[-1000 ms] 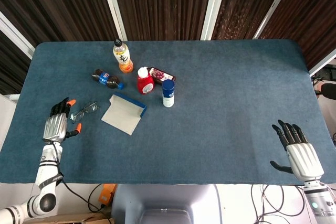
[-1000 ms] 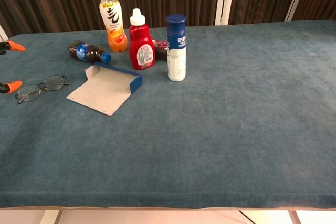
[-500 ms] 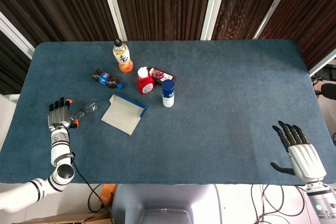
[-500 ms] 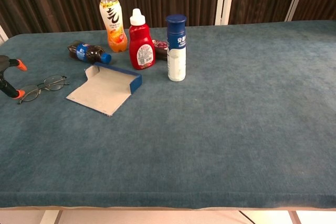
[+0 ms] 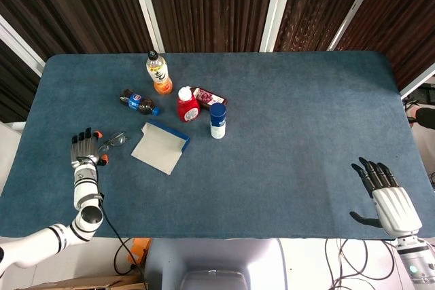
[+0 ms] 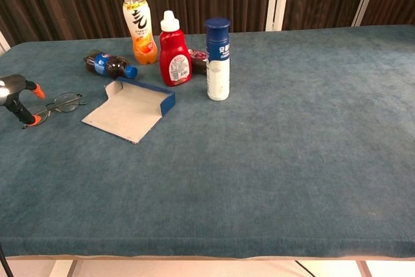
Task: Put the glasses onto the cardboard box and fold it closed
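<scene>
The thin-framed glasses (image 5: pixel 113 142) (image 6: pixel 63 102) lie on the blue table left of the cardboard box. The box (image 5: pixel 160 147) (image 6: pixel 130 108) is flat and unfolded, with its blue-edged flap standing up at the far side. My left hand (image 5: pixel 85 149) (image 6: pixel 19 98) is at the glasses' left end with its orange-tipped fingers apart, one above and one below the near lens, and it holds nothing. Whether a fingertip touches the frame is unclear. My right hand (image 5: pixel 385 193) hovers open at the table's front right edge, seen only in the head view.
Behind the box stand an orange drink bottle (image 5: pixel 158 73) (image 6: pixel 140 24), a red sauce bottle (image 5: pixel 187 104) (image 6: pixel 173 50) and a white bottle with a blue cap (image 5: pixel 217 120) (image 6: pixel 218 60). A cola bottle (image 5: pixel 138 102) (image 6: pixel 109 65) lies on its side.
My left hand has moved right, closing on the glasses' left end, and its wrist has turned. Glasses, box and right hand stay where they were.
</scene>
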